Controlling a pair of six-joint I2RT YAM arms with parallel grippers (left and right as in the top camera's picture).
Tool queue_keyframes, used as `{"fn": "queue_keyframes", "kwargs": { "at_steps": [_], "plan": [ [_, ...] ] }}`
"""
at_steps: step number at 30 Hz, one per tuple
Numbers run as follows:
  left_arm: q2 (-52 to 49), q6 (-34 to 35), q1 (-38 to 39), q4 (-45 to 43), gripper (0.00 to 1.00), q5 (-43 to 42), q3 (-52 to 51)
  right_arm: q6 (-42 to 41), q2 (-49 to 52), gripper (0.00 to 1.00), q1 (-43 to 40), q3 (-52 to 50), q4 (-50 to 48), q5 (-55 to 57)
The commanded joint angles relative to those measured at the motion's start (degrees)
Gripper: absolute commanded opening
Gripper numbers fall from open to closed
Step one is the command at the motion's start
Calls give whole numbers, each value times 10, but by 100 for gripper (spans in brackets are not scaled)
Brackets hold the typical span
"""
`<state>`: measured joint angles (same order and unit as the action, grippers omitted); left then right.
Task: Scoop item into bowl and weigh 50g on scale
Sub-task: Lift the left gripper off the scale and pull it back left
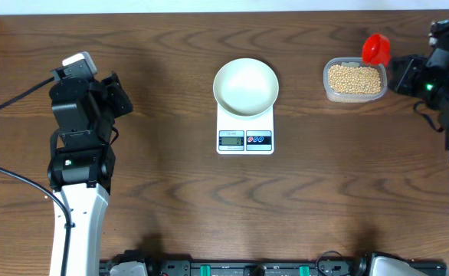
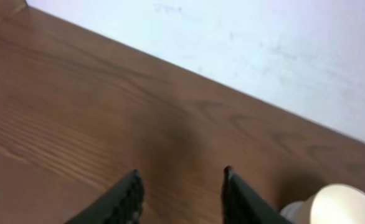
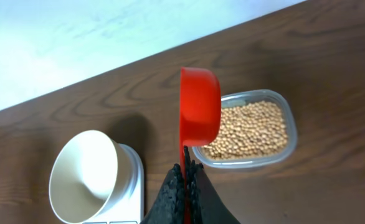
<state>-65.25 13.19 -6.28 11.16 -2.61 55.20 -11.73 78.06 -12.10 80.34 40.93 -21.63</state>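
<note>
My right pincer (image 3: 184,168) clamps the scoop (image 3: 200,106) by the upper-right beans (image 1: 355,79); dipping comes next. My left pincer (image 2: 181,173) gapes, empty.

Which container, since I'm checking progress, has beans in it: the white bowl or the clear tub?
The clear tub, right of the scale, holds beans; the white bowl on the scale is empty.

Scale display: on the small flat white rectangular kitchen scale (image 1: 245,126) I see a grey window (image 1: 231,139), its digits too small to read.
Scale buttons: the two round buttons (image 1: 258,139) carry marks I cannot make out.
Elsewhere: I find nothing readable.
</note>
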Motion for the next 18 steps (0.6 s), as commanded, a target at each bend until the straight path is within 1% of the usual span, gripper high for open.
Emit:
{"fn": "queue_keyframes", "kwargs": {
  "at_steps": [1, 2, 3, 4, 5, 6, 8, 10, 13, 18],
  "plan": [
    [0, 0, -2, -1, 50, 7, -1, -2, 13, 1, -14, 30, 20, 8],
    [0, 0, -2, 0, 59, 7, -1, 1, 13, 1, -21, 36, 30, 8],
    [0, 0, -2, 0, 64, 7, -1, 0, 13, 1, -26, 38, 36, 10],
    [0, 0, -2, 0, 65, 7, -1, 1, 13, 1, -30, 40, 41, 12],
    [0, 0, -2, 3, 72, 7, -1, 0, 13, 1, -34, 40, 47, 15],
    [0, 0, -2, 6, 74, 7, -1, 1, 13, 1, -38, 40, 53, 16],
    [0, 0, -2, 13, 74, 7, -1, 6, 14, 1, -44, 40, 65, 18],
    [0, 0, -2, 17, 80, 7, -1, 15, 14, 1, -46, 40, 72, 20],
    [0, -7, -1, 17, 85, 5, -1, 23, 14, 1, -47, 40, 78, 20],
    [0, -110, -1, 41, 85, -61, -1, 33, 14, 1, -47, 40, 84, 20]
  ]
}}
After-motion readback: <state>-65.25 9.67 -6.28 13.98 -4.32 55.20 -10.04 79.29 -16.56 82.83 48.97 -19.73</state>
